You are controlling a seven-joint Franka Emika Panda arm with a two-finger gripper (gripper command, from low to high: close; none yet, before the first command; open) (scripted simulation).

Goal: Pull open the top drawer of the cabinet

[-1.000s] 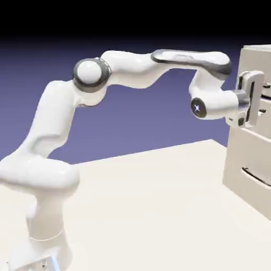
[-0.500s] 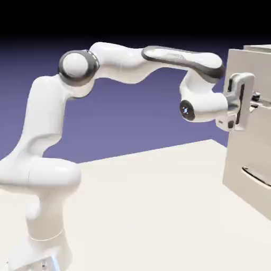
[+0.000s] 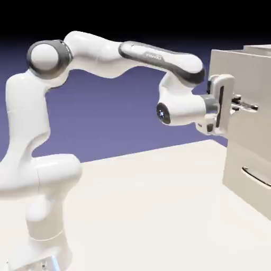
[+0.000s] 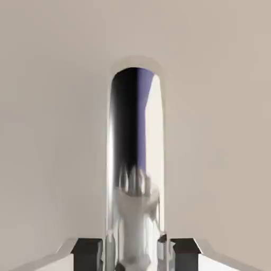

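The cabinet [image 3: 239, 186] stands at the exterior view's right edge. Its top drawer [image 3: 249, 74] juts out toward the arm, its front well ahead of the lower drawer's front. My gripper [image 3: 244, 104] reaches level against that front and is shut on the drawer's handle [image 3: 251, 107]. In the hand view the cream drawer front [image 4: 53, 106] fills the picture. The shiny handle bar [image 4: 135, 159] runs up the middle, clamped between my two finger tips [image 4: 87, 253] at the bottom edge, where my gripper [image 4: 135, 255] sits.
The lower drawer [image 3: 244, 159] stays flush in the cabinet, with its own slim handle [image 3: 257, 177]. The pale table [image 3: 159, 211] spreads between the robot's base and the cabinet.
My jaws were already closed on the handle a second ago. Since then the hand has drawn back toward the exterior view's left, and the top drawer has slid out with it.
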